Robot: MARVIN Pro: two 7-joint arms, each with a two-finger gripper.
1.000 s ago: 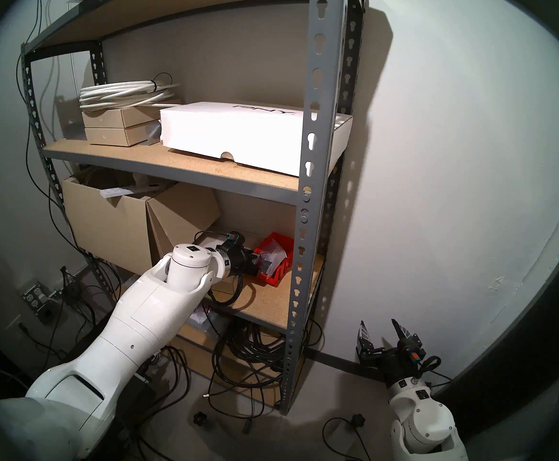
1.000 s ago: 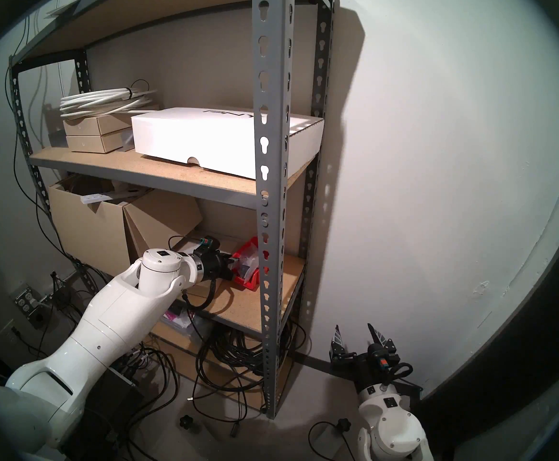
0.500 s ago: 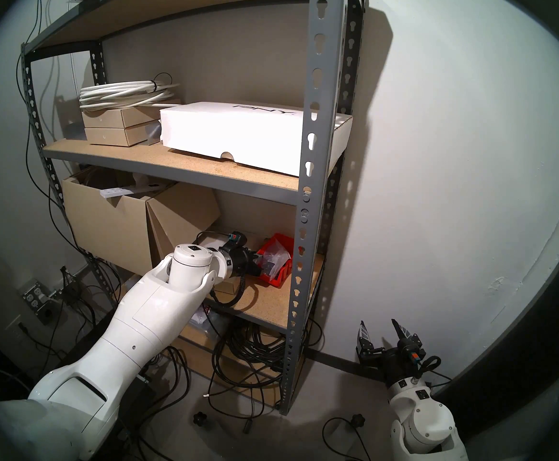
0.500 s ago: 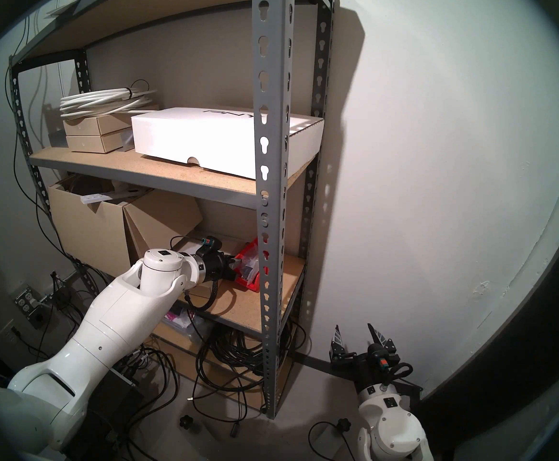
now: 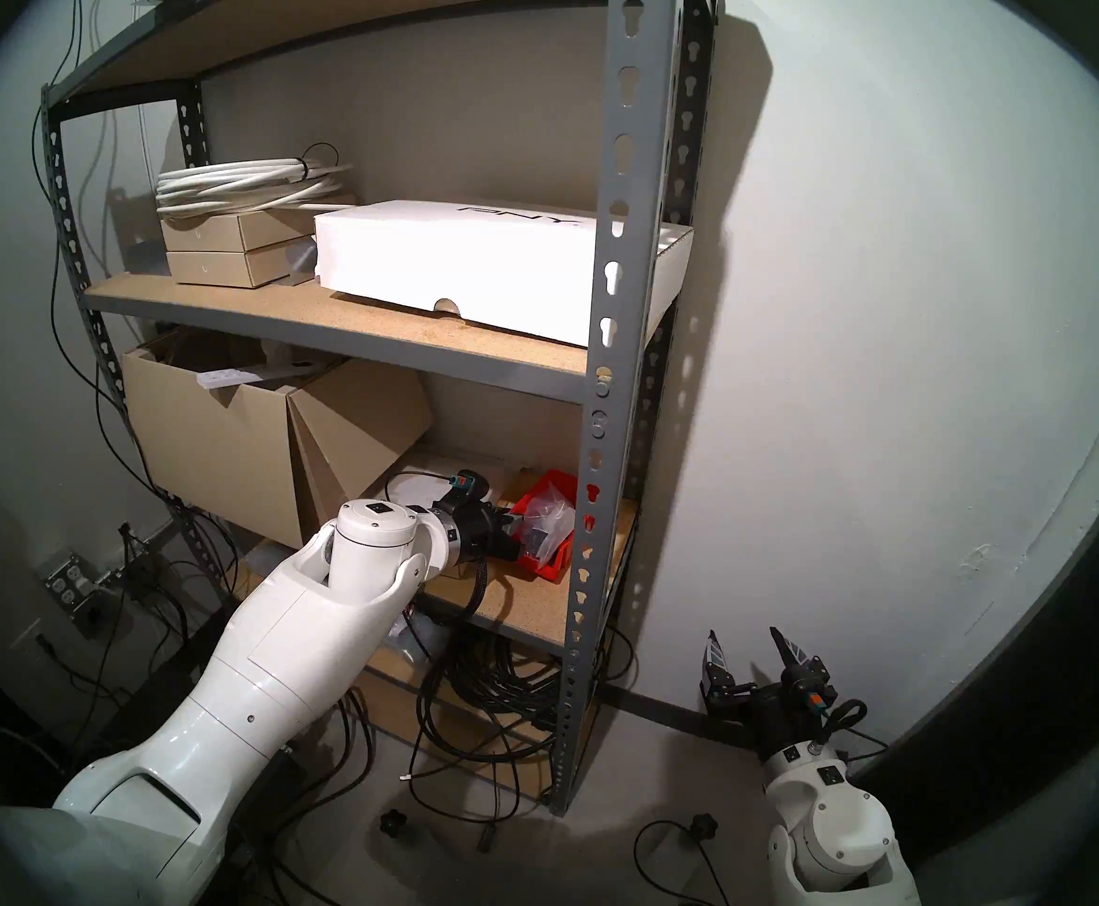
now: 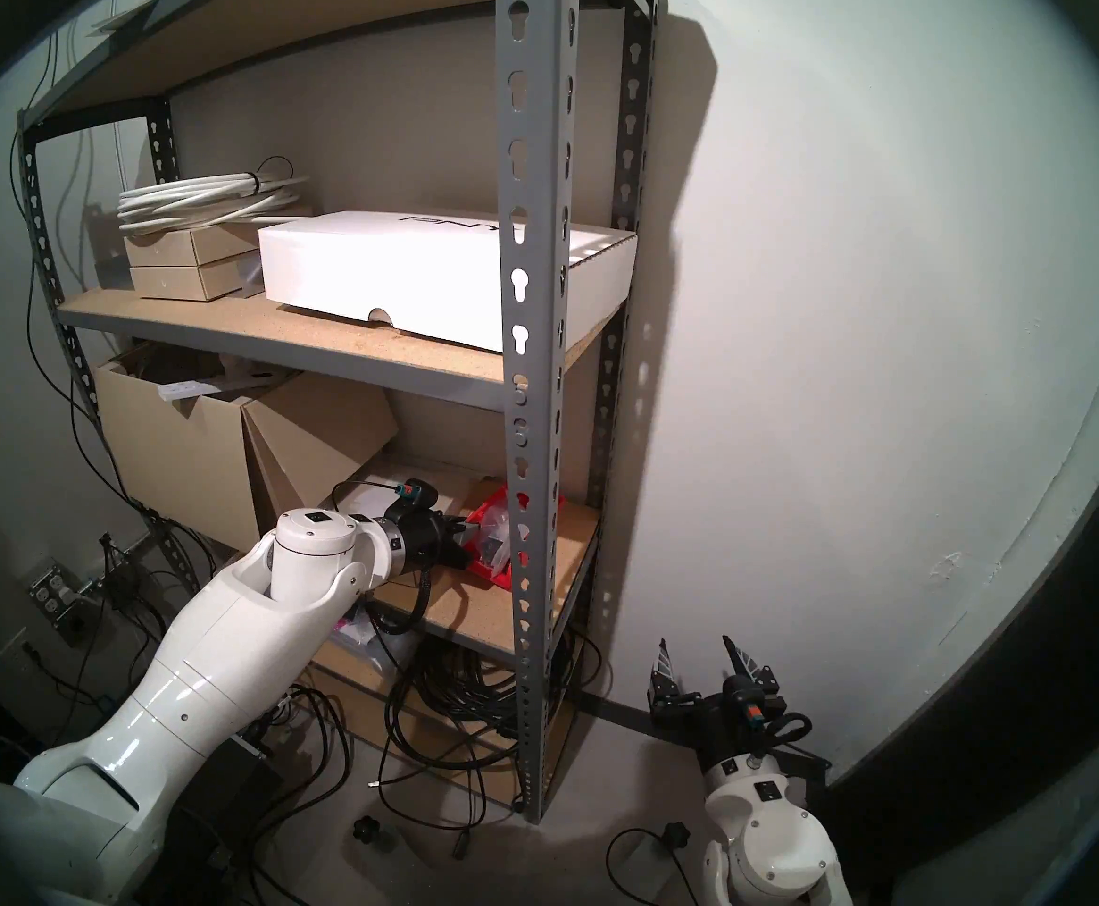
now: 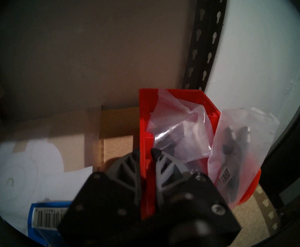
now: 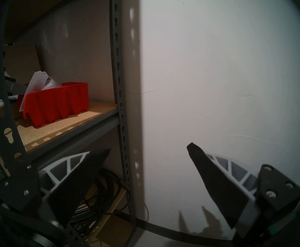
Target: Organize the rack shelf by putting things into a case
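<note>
Bags [image 7: 185,132] lay in the red bin [image 7: 206,100], just beyond your left gripper [image 7: 144,153], which was clamped on the bin's near wall.

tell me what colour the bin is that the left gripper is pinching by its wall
Red. The bin shows best in the left wrist view, its wall clamped in the left gripper.
</note>
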